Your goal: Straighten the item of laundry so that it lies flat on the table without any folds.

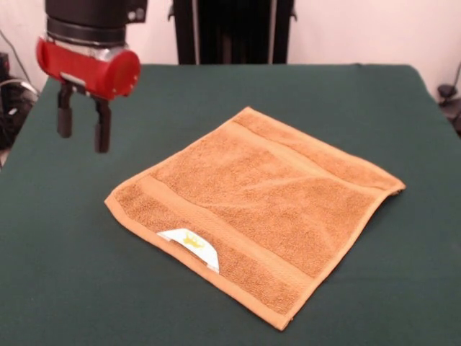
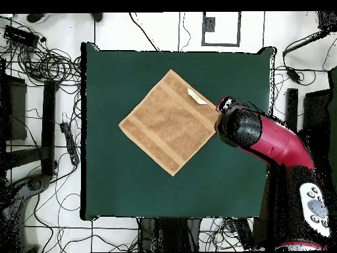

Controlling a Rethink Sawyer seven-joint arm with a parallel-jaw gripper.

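Note:
The orange-tan towel (image 1: 259,209) lies spread out on the dark green table (image 1: 72,288), turned like a diamond, with woven bands near two edges. Its white label (image 1: 191,244) lies on top at the near-left hem. The hem by the right corner (image 1: 382,198) casts a small shadow and looks slightly lifted. My gripper (image 1: 83,143) hangs open and empty above the table, to the left of the towel's left corner and clear of it. In the overhead view the towel (image 2: 170,122) sits mid-table (image 2: 131,191), and the red arm (image 2: 263,141) ends by the label corner (image 2: 195,97).
The black pedestal (image 1: 230,32) stands at the far side of the table. Cables and equipment (image 2: 46,72) lie on the floor around the table. Dark gear shows at the left edge (image 1: 11,101) and the right edge (image 1: 450,101).

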